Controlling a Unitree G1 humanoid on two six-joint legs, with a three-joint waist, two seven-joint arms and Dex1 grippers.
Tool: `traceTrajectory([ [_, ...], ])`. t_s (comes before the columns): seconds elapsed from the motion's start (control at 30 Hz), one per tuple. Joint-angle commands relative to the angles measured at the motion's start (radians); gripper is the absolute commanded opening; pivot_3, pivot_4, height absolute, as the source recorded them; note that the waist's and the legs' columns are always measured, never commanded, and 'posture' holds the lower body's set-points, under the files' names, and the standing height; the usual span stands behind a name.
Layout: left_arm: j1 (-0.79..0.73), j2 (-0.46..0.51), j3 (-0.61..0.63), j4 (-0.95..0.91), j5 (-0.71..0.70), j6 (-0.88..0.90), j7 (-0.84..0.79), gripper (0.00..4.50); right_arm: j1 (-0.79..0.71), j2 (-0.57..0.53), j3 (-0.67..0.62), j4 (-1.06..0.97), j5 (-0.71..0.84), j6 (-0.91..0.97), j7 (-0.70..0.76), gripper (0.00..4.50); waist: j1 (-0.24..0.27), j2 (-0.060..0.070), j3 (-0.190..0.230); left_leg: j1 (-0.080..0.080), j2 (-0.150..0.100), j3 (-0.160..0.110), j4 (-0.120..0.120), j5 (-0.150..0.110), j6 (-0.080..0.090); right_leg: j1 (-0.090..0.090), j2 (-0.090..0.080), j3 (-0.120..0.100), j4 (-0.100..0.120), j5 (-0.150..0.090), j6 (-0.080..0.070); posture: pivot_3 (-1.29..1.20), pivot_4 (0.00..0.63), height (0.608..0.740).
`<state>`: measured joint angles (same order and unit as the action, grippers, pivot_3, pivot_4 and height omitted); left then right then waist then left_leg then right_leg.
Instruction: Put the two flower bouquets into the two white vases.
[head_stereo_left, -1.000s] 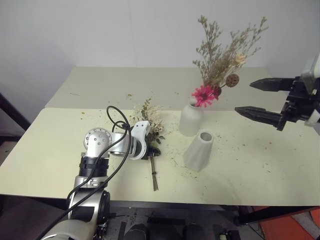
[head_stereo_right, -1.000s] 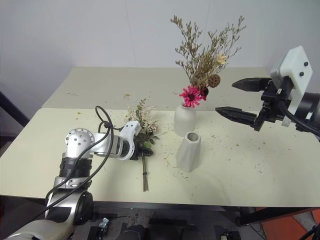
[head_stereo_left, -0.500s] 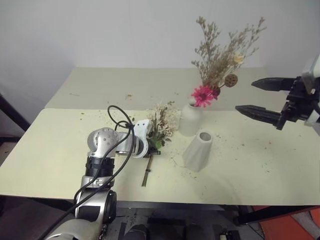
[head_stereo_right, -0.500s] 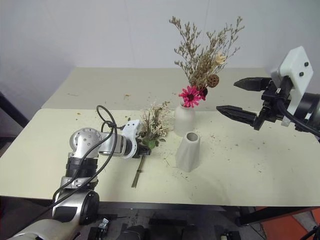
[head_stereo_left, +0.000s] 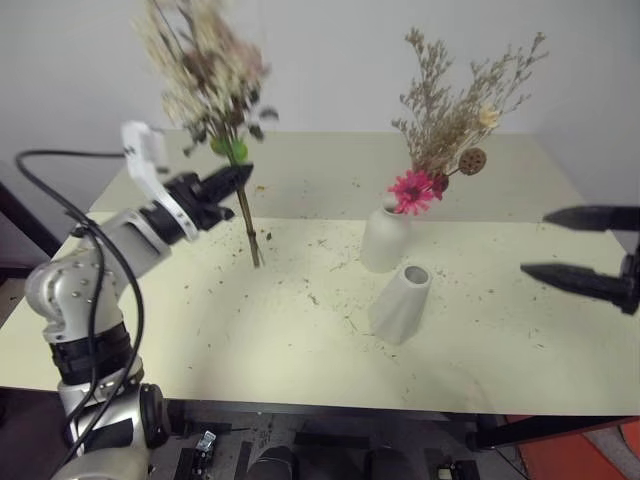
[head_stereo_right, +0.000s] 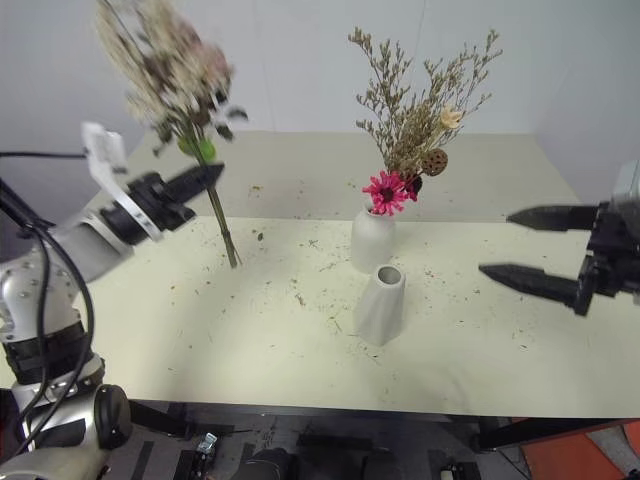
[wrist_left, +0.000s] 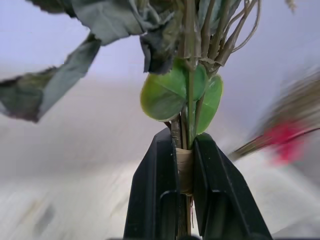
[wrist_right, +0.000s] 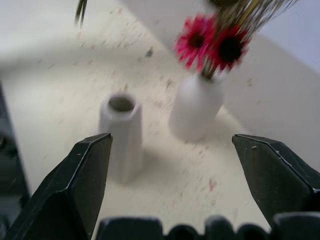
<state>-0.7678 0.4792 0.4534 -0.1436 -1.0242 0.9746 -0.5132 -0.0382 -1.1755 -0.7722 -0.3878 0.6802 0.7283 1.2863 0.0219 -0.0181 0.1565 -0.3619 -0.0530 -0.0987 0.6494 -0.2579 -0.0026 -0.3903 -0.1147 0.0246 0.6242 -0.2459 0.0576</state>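
Cream blooms and green leaves top the full bouquet (head_stereo_left: 205, 70), which the left gripper (head_stereo_left: 232, 180) pinches at the bound stems, upright above the table's (head_stereo_left: 150, 330) left side, stem ends hanging free. Right of it, the slim bouquet (head_stereo_left: 450, 120) sits in the bottle vase (head_stereo_left: 383, 238); just in front stands the empty cone vase (head_stereo_left: 400, 303). Far right, the right gripper (head_stereo_left: 580, 248) hangs wide open, holding nothing. The risk, likely: loose stems could miss the narrow mouth, tip the cone vase, or brush its neighbour.
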Motion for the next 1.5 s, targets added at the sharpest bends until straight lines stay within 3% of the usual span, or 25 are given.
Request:
traceTrajectory([
  [0.03,-0.093,-0.026,-0.004,0.105,-0.071,-0.070,-0.162,0.11,0.072,0.012,-0.096,-0.036,-0.070,-0.089,0.050,4.50,-0.004,0.000,0.000,0.001,0.000,0.000,0.000,0.000,0.000,0.001,0.000,0.000,0.000,0.000,0.000,0.00,0.150,0.740],
  [0.33,-0.337,-0.125,-0.096,0.448,-0.083,-0.072,-0.396,0.11,0.249,0.101,-0.254,-0.152,-0.111,-0.078,0.031,4.50,-0.026,-0.003,0.002,0.004,0.000,0.000,0.000,0.000,0.001,0.004,0.001,0.000,0.000,-0.001,0.001,0.00,0.150,0.740],
  [0.57,-0.396,-0.177,-0.202,0.560,0.029,-0.209,-0.651,0.11,0.365,0.190,-0.383,-0.275,-0.072,-0.028,0.001,4.50,-0.026,-0.004,0.002,0.004,0.000,0.000,0.000,-0.001,0.001,0.004,0.001,0.000,0.001,-0.001,0.002,0.00,0.150,0.740],
  [0.8,-0.407,-0.285,-0.291,0.625,0.160,-0.366,-0.774,0.11,0.383,0.223,-0.389,-0.333,-0.022,0.004,-0.091,4.50,-0.027,-0.006,0.004,0.004,0.000,0.000,0.000,-0.001,0.001,0.004,0.001,0.001,0.000,-0.001,0.002,0.00,0.150,0.740],
  [1.27,-0.401,-0.418,-0.360,0.739,0.307,-0.540,-0.876,0.11,0.393,0.215,-0.411,-0.366,0.009,0.029,-0.208,4.50,-0.020,-0.010,0.006,0.004,0.000,0.000,0.000,-0.001,0.002,0.004,0.001,0.001,0.000,-0.001,0.002,0.00,0.150,0.740],
  [1.5,-0.427,-0.455,-0.304,0.840,0.313,-0.585,-0.834,0.11,0.394,0.207,-0.426,-0.374,0.028,0.042,-0.238,4.50,-0.019,-0.011,0.006,0.004,0.000,0.000,0.000,-0.001,0.002,0.004,0.001,0.001,0.000,-0.001,0.002,0.00,0.150,0.740],
])
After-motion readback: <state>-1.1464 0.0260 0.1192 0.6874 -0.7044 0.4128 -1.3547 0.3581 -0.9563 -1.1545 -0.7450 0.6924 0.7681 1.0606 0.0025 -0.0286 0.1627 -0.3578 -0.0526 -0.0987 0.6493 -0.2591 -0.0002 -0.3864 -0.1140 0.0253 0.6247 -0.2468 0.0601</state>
